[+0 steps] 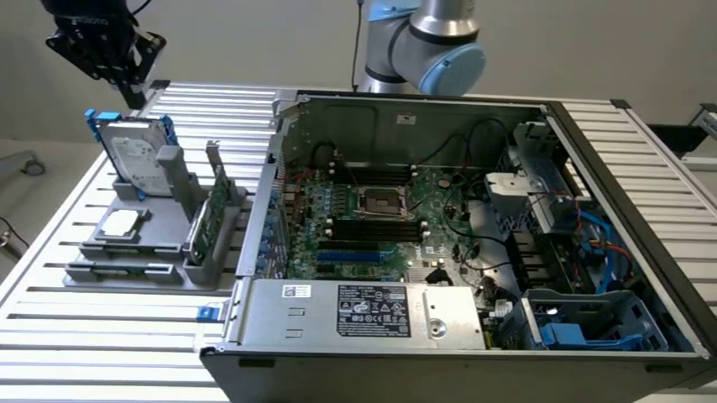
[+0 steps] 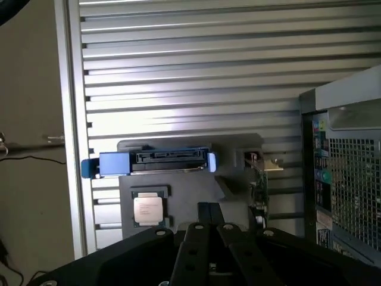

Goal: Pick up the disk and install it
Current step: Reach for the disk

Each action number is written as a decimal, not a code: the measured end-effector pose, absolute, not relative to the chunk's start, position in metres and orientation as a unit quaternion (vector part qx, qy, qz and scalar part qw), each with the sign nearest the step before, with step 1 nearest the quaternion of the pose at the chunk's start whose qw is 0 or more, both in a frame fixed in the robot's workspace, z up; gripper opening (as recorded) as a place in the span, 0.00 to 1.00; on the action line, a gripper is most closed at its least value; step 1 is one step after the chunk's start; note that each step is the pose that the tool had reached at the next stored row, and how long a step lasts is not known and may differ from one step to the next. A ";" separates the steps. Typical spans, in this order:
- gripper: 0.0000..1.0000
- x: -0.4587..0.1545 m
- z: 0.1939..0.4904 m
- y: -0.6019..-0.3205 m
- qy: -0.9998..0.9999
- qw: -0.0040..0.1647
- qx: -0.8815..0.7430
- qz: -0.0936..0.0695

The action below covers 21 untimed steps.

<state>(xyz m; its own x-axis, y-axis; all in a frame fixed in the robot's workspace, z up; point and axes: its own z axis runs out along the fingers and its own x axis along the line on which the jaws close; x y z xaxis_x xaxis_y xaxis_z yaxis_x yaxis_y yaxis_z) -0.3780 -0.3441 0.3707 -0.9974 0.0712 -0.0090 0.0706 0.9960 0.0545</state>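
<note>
The disk (image 1: 134,155) stands upright in a grey holder (image 1: 134,252) at the exterior view's left; it is silver with a white label and blue rails. In the wrist view the disk (image 2: 155,162) shows edge-on from above. My black gripper (image 1: 133,92) hangs in the air above and slightly behind the disk, apart from it. In the wrist view the gripper (image 2: 208,231) has its fingers together and holds nothing.
The holder also carries a small square silver chip (image 1: 120,223) and a green circuit card (image 1: 207,214) on edge. An open computer case (image 1: 627,180) with motherboard (image 1: 370,222) and blue drive cage (image 1: 594,323) fills the exterior view's right. Everything rests on a slatted aluminium table (image 1: 101,327).
</note>
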 end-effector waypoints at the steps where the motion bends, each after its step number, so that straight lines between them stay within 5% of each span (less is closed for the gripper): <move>1: 0.11 -0.380 0.370 -0.342 0.999 0.006 0.035 0.027; 21: 0.11 -0.427 0.367 -0.311 0.999 0.004 0.035 0.027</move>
